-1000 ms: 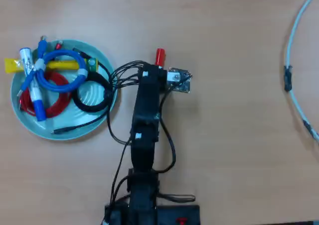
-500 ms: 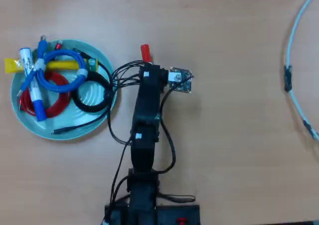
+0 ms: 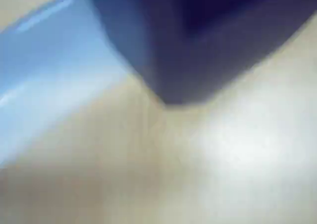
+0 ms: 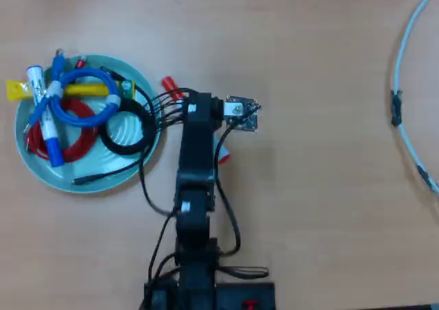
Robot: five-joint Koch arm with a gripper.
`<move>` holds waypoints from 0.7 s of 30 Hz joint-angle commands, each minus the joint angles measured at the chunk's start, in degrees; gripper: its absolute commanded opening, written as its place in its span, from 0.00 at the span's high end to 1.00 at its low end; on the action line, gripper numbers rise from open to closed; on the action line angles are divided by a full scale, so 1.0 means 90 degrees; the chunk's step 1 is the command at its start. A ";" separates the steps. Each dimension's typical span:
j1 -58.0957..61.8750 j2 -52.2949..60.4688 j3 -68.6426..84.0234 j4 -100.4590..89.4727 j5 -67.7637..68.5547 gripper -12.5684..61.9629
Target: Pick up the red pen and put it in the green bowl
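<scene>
— One dark jaw is all the wrist view gives me of the gripper [image 3: 181, 85]. It is very blurred, and it fills the top of the picture above pale table [image 3: 163, 174]. I cannot tell if the jaws are apart or together, or if they have something between them.

— And from the overhead view?

— No help. The arm [image 4: 195, 159] covers its own gripper there. Just outside it, near the right rim of the green bowl [image 4: 96, 173], a small red piece sticks out. I take it for the cap of the red pen [image 4: 169, 86], but I am not sure. If so, the pen is on the table or at the jaws, not in the bowl, and its barrel is hidden under the arm.

— How do you think it will handle?

— I judge it light and stiff, a thick plastic marker, so it will not bend. But the barrel is smooth and round, so it can roll or slip out sideways. I would take it across the barrel, near the middle, so it does not tip down at one end.

— And the bowl?

— Quite full already: a blue cable [image 4: 75, 108], a red cable [image 4: 68, 142], a black cable [image 4: 127, 135] and a white marker with blue cap [image 4: 44, 121]. The pen will probably rest on top of the coils, so I would release it low, over the middle.
</scene>
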 commanded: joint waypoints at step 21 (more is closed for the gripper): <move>-0.2080 0.2246 -0.1660 -0.0010 -0.2930 0.93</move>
